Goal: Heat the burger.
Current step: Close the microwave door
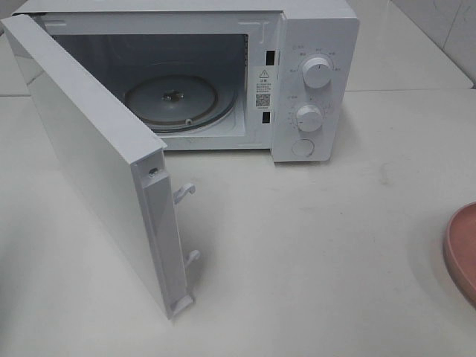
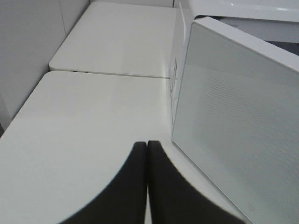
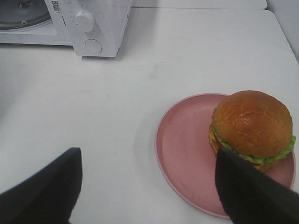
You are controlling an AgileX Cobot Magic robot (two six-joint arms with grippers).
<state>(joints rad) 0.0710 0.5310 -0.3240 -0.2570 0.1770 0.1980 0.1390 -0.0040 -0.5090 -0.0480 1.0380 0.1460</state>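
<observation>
A: Where's the burger [image 3: 252, 128]?
B: On the pink plate [image 3: 187, 154], toward the plate's right side, sitting upright. Bun on top, lettuce frill showing under it. In the high view only the plate's edge [image 1: 462, 249] shows, at the right border of the table [image 1: 320, 245], well apart from the microwave. Burger itself is out of that view.

A: My right gripper [image 3: 147, 186]?
B: Jaws spread wide, nothing between them. One finger [image 3: 44, 191] is over bare table, the other [image 3: 254, 191] overlaps the near edge of the burger in the picture. It doesn't touch it.

A: Left gripper [image 2: 147, 163]?
B: Fingers pressed together, holding nothing, tips over bare table to the left of the microwave door [image 2: 238, 135], on its outer side.

A: Microwave [image 1: 312, 82]?
B: At the far side of the table, door [image 1: 97, 163] swung partly open toward the near middle. Glass turntable [image 1: 175, 100] inside, nothing on it. Two white dials [image 1: 317, 73] and a round button [image 1: 303, 147] on the right panel.
</observation>
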